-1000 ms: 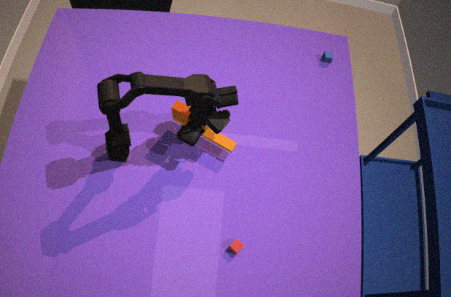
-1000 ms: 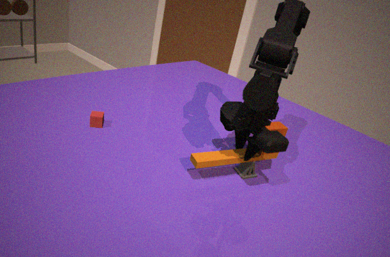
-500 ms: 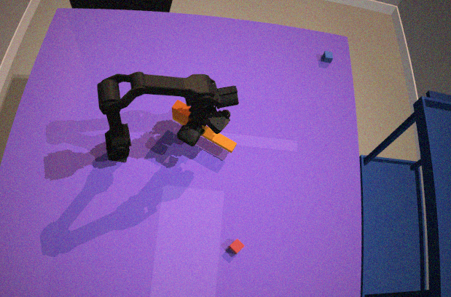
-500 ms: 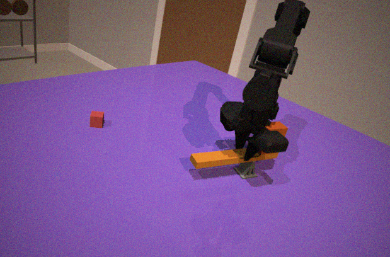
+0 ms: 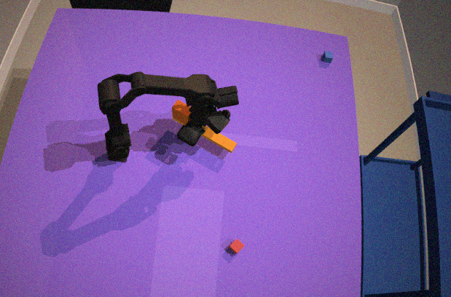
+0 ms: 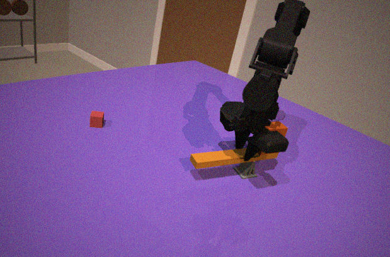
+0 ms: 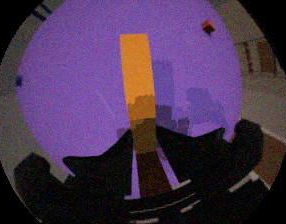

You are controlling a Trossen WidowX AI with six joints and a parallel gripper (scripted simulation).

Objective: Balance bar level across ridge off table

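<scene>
An orange bar (image 5: 221, 141) (image 6: 216, 158) (image 7: 137, 72) with a raised orange block at one end (image 5: 181, 111) (image 6: 277, 127) lies roughly level across a small grey ridge (image 6: 246, 171) on the purple table (image 5: 272, 204) (image 6: 115, 189). Its long free end hangs above the table without touching it. My gripper (image 5: 202, 127) (image 6: 246, 152) (image 7: 143, 129) is shut on the bar right over the ridge. The ridge is hidden under the arm in the overhead view and in the wrist view.
A small red cube (image 5: 237, 246) (image 6: 96, 119) (image 7: 207, 27) sits far from the bar. A small blue cube (image 5: 327, 56) sits near the table's far corner. A blue rack (image 5: 406, 204) stands beside the table.
</scene>
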